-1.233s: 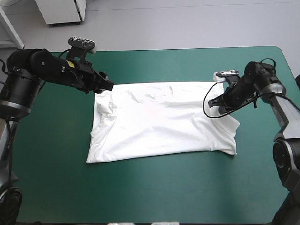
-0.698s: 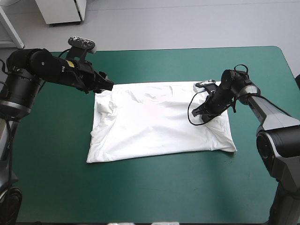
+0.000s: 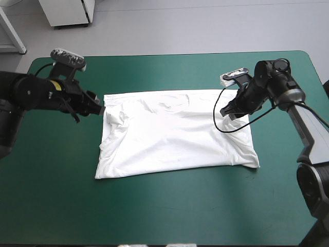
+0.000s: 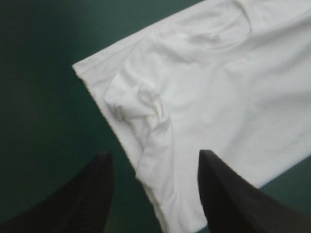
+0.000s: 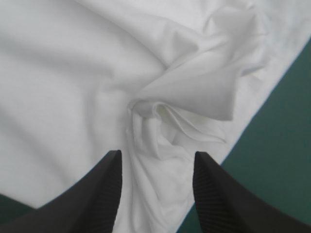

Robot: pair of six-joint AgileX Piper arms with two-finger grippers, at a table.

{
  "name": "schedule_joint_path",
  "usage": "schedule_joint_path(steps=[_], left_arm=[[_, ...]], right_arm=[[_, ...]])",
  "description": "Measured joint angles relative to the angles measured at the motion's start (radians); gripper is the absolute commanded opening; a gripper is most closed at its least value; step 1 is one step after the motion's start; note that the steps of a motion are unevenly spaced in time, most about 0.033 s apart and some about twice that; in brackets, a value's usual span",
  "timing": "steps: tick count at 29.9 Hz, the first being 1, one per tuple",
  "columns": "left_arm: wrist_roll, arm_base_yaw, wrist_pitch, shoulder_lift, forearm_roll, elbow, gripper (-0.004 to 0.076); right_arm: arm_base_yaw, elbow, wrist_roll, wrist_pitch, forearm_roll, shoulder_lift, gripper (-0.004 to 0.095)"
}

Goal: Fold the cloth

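Teal-green table cover [image 3: 169, 211]: we list one white short-sleeved T-shirt [image 3: 175, 136], spread flat mid-table, both sleeves bunched inward. Left gripper [image 4: 153, 158] and right gripper [image 5: 155, 158]: fingers parted, holding nothing. Risk, we judge: the bunched sleeves get trapped in a lumpy fold.

The tabletop [image 3: 169, 206] carries a teal-green cover, rounded at its far corners; the white T-shirt [image 3: 175, 136] lies directly on it, spread flat in a rough rectangle near the middle, its long side running left to right; bare cover shows on every side of it; a sleeve [image 3: 116, 118] sits bunched on the cloth at its far left corner; twisted folds [image 5: 184, 107] gather near its right edge; its near edge lies well apart from the tabletop's near edge.
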Motion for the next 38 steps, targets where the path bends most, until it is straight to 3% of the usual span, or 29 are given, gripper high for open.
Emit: schedule_joint_path(steps=[5,9,18,26,38], left_arm=[[-0.020,0.000,0.000,-0.170,0.075,0.244,0.0401],[-0.021,0.000,0.000,-0.257,0.091,0.376,0.0470],[-0.088,-0.074,-0.056,-0.248,0.182,0.581,0.0505],[-0.100,-0.076,-0.174,-0.183,0.181,0.726,0.0505],[-0.099,-0.076,-0.316,0.052,0.136,0.737,0.0505]], right_arm=[[0.000,0.113,0.060,0.005,-0.078,-0.201,0.0451],[0.000,0.273,0.115,0.009,-0.146,-0.383,0.0451],[0.000,0.556,0.243,0.022,-0.282,-0.699,0.0452],[0.000,0.603,0.263,-0.006,-0.281,-0.669,0.0452],[0.000,0.605,0.257,-0.078,-0.274,-0.524,0.0451]])
